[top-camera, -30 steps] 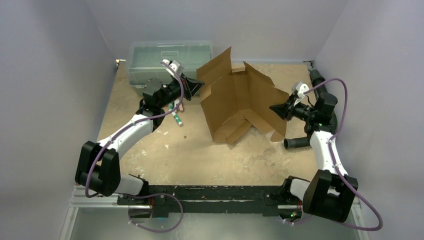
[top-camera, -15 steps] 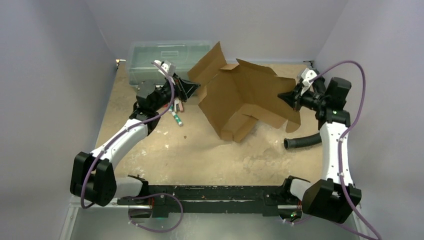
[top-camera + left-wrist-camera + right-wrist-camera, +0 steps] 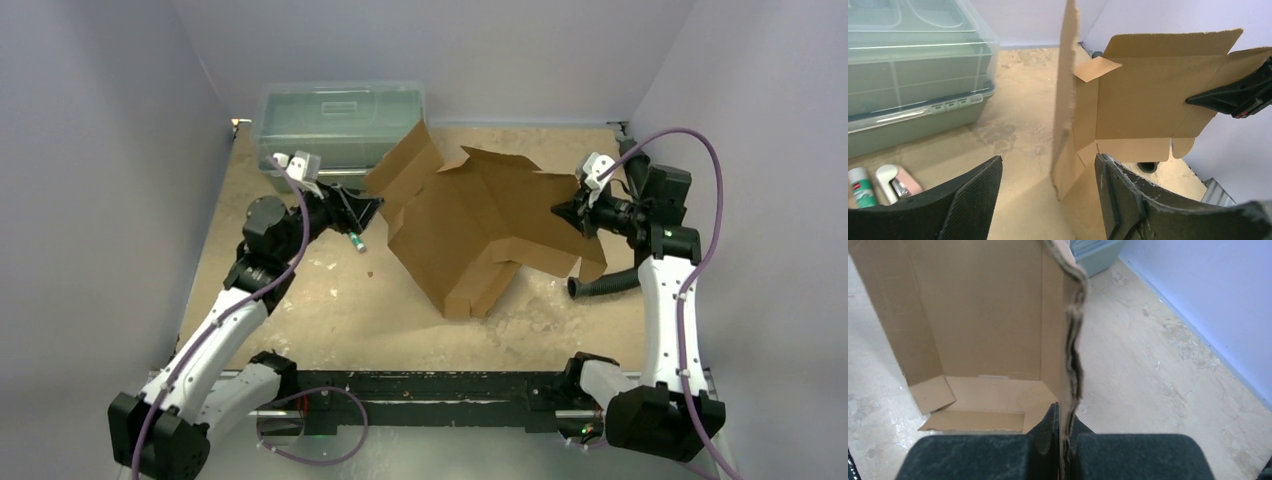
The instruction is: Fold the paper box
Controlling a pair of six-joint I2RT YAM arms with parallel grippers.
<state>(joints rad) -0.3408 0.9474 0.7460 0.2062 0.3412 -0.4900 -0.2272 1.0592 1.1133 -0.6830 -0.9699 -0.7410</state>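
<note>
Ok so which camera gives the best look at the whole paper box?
The top external view: the paper box shows nearly whole there, partly unfolded, flaps raised. The left wrist view shows one flap edge-on and the panels behind it; the right wrist view shows only the inside and the edge pinched between the right fingers.

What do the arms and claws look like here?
The left arm and right arm have white links, black joints and bases. A purple cable loops along each. The left claw and right claw are black, with textured wedge fingers and a white camera mount.
</note>
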